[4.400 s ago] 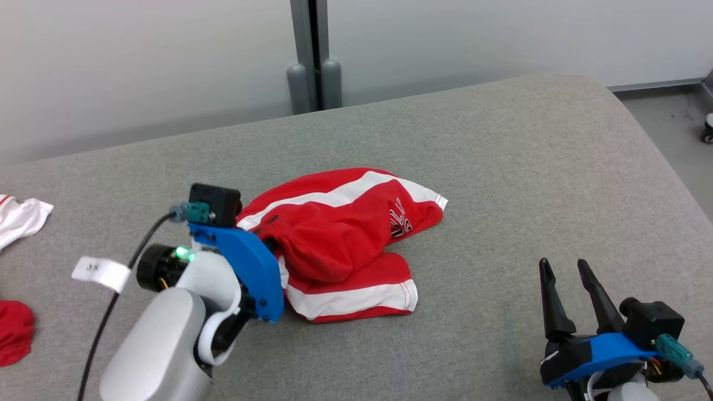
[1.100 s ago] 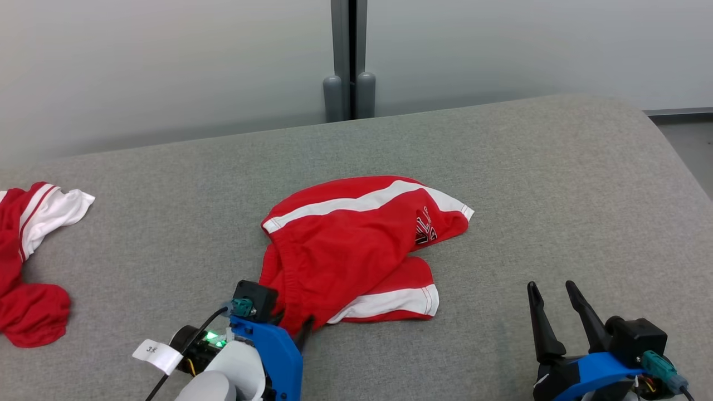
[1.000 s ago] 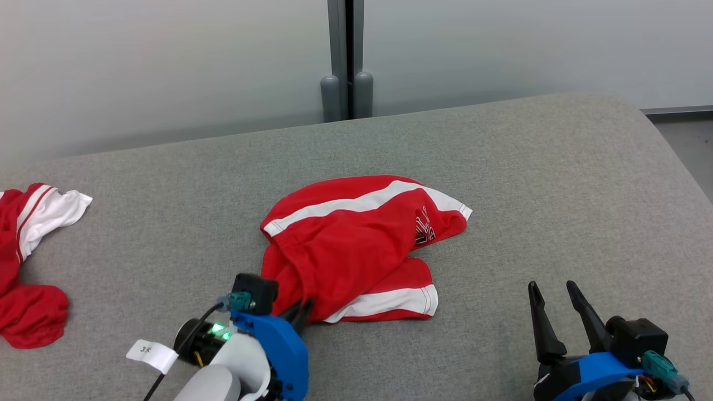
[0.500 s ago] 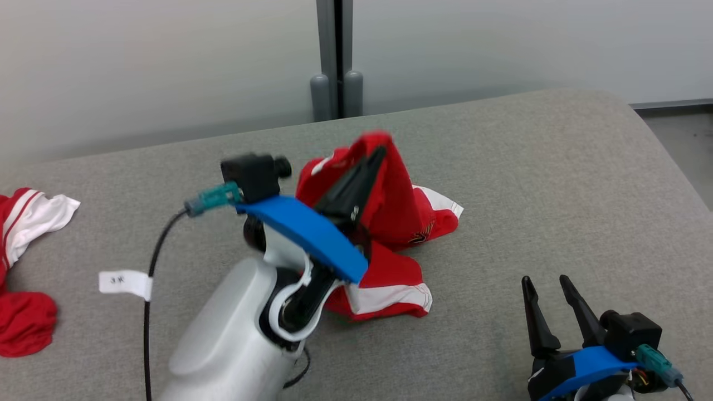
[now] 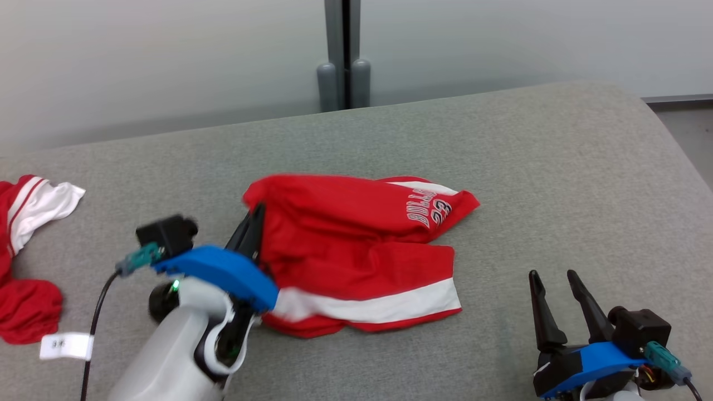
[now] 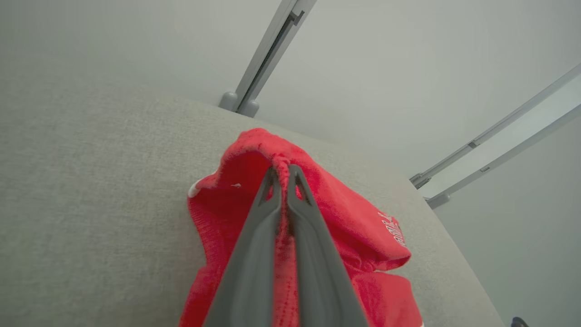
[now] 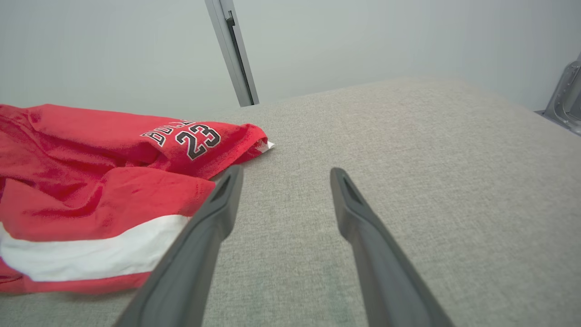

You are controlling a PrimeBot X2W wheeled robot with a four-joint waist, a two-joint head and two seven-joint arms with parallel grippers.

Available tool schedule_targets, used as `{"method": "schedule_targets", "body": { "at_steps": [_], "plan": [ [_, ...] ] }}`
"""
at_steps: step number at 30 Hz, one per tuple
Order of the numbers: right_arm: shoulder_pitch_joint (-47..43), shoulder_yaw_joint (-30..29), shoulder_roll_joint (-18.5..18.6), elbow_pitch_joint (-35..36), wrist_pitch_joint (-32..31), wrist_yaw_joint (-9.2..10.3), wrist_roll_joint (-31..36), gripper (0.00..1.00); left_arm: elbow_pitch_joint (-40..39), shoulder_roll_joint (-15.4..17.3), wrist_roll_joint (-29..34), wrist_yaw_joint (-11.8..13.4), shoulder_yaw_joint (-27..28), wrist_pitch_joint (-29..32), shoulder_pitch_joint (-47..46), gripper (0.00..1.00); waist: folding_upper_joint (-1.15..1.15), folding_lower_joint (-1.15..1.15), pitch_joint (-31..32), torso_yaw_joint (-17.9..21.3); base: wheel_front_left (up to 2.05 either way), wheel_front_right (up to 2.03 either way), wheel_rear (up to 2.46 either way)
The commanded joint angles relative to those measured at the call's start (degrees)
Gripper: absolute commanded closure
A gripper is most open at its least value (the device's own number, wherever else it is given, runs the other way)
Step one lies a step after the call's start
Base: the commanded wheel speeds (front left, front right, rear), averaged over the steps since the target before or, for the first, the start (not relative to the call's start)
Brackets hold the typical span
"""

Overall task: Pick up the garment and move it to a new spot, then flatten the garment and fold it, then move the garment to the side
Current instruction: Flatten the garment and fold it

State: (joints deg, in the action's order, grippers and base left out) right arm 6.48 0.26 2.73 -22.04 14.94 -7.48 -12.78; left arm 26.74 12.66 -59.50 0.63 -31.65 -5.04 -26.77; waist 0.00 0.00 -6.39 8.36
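Red basketball shorts (image 5: 362, 262): centre of grey table (image 5: 557, 167); raised in a peak half a second ago, now dropped wider.
Left gripper (image 5: 257, 210): pinching their edge.
Right gripper (image 5: 552, 275): spread, table's near-right.
Flattening likely follows.

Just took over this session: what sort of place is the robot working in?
Likely a robotics test lab, not a home: a grey padded surface, plain pale wall panels, a metal post.

Resembles a lab test bay: pale partition panels (image 5: 167, 55) with grey metal post (image 5: 341, 50) at 12 o'clock, grey fabric-covered worktable (image 5: 557, 167), bare floor (image 5: 688, 128) at 2 o'clock.
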Motion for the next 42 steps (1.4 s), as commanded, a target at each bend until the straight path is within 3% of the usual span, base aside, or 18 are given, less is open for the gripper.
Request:
{"method": "schedule_targets", "body": {
  "at_steps": [1,8,10,11,12,19,24,33,42],
  "plan": [
    [0.1,-0.2,0.3,0.2,0.3,-0.03,0.1,0.00,0.7,0.7,0.3,0.7,0.0,0.1,0.7,1.00,0.00,0.00,-0.3,-0.8,0.00,0.00,0.00],
    [1.1,-0.5,0.3,0.7,0.3,-0.03,1.2,0.00,5.4,3.1,2.5,3.6,-0.1,-2.0,3.2,1.00,0.00,0.00,-1.0,-3.9,0.00,0.00,0.00],
    [1.2,-0.2,0.3,0.8,0.3,-0.03,1.2,0.00,6.6,2.7,3.3,4.1,-0.2,-3.2,2.6,0.63,0.00,0.00,-1.0,-4.4,0.00,0.00,0.00],
    [1.3,0.0,0.3,0.8,0.3,-0.03,1.2,0.00,7.4,2.5,3.7,4.2,-0.5,-3.6,2.4,0.08,0.00,0.00,-0.9,-4.5,0.00,0.00,0.00],
    [1.4,0.2,0.3,0.7,0.3,-0.03,1.1,0.00,7.9,2.4,4.2,4.2,-0.9,-4.0,2.2,0.00,0.00,0.00,-0.9,-4.5,0.00,0.00,0.00],
    [0.7,-0.4,0.3,0.8,0.1,-0.03,1.6,0.00,8.7,2.0,6.6,0.7,-1.7,-8.4,2.6,0.00,0.00,0.00,0.2,-4.2,0.00,0.00,0.00],
    [-0.4,-1.9,0.3,2.0,-0.6,-0.03,2.3,0.00,4.9,4.3,10.7,0.5,0.5,-10.1,6.1,0.00,0.00,0.00,1.3,-4.1,0.00,0.00,0.00],
    [-2.0,-2.5,0.3,4.1,-2.1,-0.03,2.2,0.00,-11.6,5.5,26.2,2.3,14.1,-10.2,18.6,0.00,0.00,0.00,2.1,-5.1,0.00,0.00,0.00],
    [-2.7,-1.4,0.3,3.7,-4.0,-0.03,2.4,0.00,-14.5,2.2,34.5,1.0,22.6,-10.2,25.9,0.00,0.00,0.00,3.2,-6.6,0.00,0.00,0.00]
  ]
}}
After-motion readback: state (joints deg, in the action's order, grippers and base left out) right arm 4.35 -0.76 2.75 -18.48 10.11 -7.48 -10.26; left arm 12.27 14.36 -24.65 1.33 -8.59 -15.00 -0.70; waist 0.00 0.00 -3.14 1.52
